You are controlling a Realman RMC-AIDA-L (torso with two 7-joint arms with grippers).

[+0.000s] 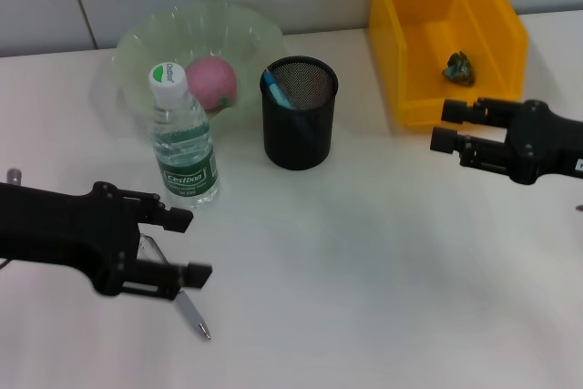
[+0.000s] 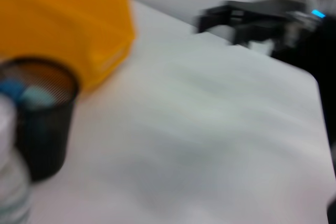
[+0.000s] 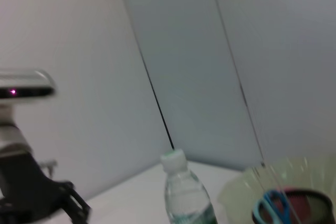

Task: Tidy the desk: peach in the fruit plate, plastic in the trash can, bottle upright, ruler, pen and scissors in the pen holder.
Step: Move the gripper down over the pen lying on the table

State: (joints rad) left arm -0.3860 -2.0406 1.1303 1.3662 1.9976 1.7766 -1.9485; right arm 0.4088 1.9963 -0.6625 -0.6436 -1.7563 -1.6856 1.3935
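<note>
A pink peach lies in the clear green fruit plate. The water bottle stands upright in front of it. Blue scissors handles stick out of the black mesh pen holder. Crumpled plastic sits in the yellow trash can. My left gripper hovers open low over the table, above a pen whose silvery tip pokes out below it. My right gripper hangs open beside the trash can's front corner, holding nothing. The ruler is not in view.
The left wrist view shows the trash can, the pen holder and my right gripper farther off. White table surface stretches between the two arms. A grey wall backs the table.
</note>
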